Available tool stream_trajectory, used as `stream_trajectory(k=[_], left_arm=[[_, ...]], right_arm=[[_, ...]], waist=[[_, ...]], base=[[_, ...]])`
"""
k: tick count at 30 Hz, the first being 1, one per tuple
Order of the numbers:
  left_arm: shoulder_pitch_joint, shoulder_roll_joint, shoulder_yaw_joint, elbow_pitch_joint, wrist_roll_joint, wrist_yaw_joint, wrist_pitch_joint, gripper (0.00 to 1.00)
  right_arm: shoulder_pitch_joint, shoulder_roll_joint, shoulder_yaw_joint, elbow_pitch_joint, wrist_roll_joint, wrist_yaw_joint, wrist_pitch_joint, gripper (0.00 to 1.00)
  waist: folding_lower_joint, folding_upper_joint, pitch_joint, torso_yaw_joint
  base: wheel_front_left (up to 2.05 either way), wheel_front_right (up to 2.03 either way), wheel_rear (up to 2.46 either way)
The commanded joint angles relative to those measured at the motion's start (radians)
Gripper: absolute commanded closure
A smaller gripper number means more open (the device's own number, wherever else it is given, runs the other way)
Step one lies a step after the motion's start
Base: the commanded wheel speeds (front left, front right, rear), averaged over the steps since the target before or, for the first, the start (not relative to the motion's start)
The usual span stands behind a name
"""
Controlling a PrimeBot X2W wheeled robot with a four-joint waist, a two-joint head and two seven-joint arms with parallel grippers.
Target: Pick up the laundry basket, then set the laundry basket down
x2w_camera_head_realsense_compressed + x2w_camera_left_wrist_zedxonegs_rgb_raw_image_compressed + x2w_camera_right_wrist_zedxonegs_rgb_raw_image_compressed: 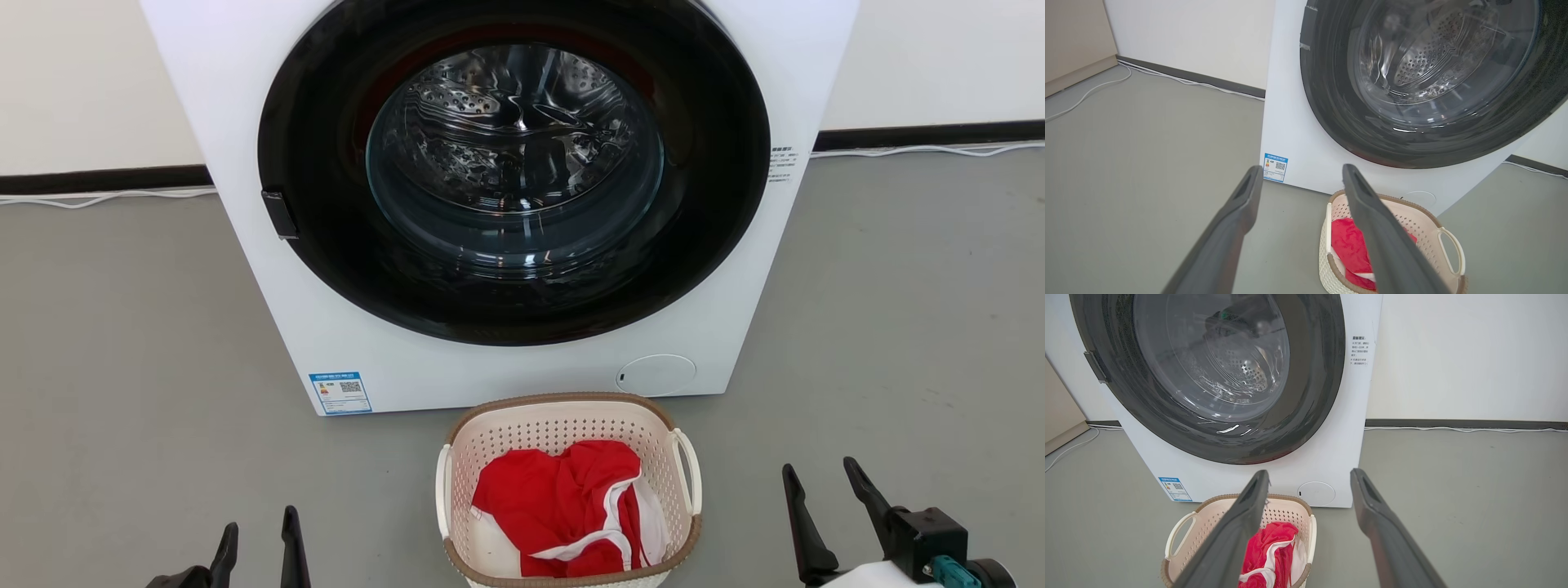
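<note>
laundry basket [563, 398] sat lower centre on the floor [122, 327], far rim near the washing machine [269, 327]; left gripper [260, 523] and right gripper [818, 465] flanked it, well clear, spread, empty.

bare laundry corner: white front-loading washing machine [506, 204], laundry basket [563, 429], grey floor [122, 367], plain wall [82, 73]

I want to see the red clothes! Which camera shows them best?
The head view: it looks down into the laundry basket, so the red garment lies unblocked. In both wrist views a dark finger crosses in front of it.
</note>
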Motion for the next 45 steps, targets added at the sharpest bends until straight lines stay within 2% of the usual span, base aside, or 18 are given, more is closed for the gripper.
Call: stream_trajectory(k=[1, 6, 7, 12, 17, 22, 45], left_arm=[[-0.015, 0.005, 0.036, -0.032, 0.007, -0.001, -0.006, 0.0], [-0.017, 0.0, 0.044, -0.051, 0.004, -0.007, -0.006, 0.0], [0.0, -0.005, 0.014, -0.025, -0.001, -0.002, 0.0, 1.0], [0.001, -0.019, 0.015, 0.021, -0.016, -0.003, 0.007, 1.0], [-0.008, -0.019, 0.021, 0.019, -0.066, -0.011, 0.023, 1.0], [-0.016, -0.02, 0.025, 0.017, -0.116, -0.019, 0.036, 1.0], [-0.058, -0.021, 0.046, 0.006, -0.346, -0.055, 0.103, 1.0]], right_arm=[[-0.012, -0.004, 0.023, -0.036, 0.007, 0.005, 0.004, 0.0], [-0.007, -0.004, 0.022, -0.061, 0.007, 0.005, 0.014, 0.0], [0.011, 0.0, -0.002, -0.031, 0.0, 0.0, 0.015, 1.0], [0.021, 0.004, -0.006, 0.016, 0.017, 0.0, 0.022, 1.0], [0.013, 0.003, -0.01, 0.014, 0.082, 0.0, 0.037, 1.0], [0.01, 0.003, -0.007, 0.007, 0.148, 0.0, 0.046, 1.0], [-0.019, 0.002, -0.009, -0.012, 0.444, 0.001, 0.095, 1.0]], waist=[[0.0, -0.0001, 0.0, 0.001], [0.0, -0.0001, -0.001, 0.0], [0.0, -0.0001, -0.001, 0.0], [0.0001, -0.0001, -0.001, 0.001], [0.0023, -0.0001, -0.002, 0.002], [0.0002, -0.0001, 0.001, 0.004], [0.0, -0.0001, 0.006, 0.011]], base=[[0.0, 0.0, 0.0], [0.0, 0.0, 0.0], [0.0, 0.0, 0.0], [0.0, 0.0, 0.0], [0.0, 0.0, 0.0], [0.0, 0.0, 0.0], [0.0, 0.0, 0.0]])
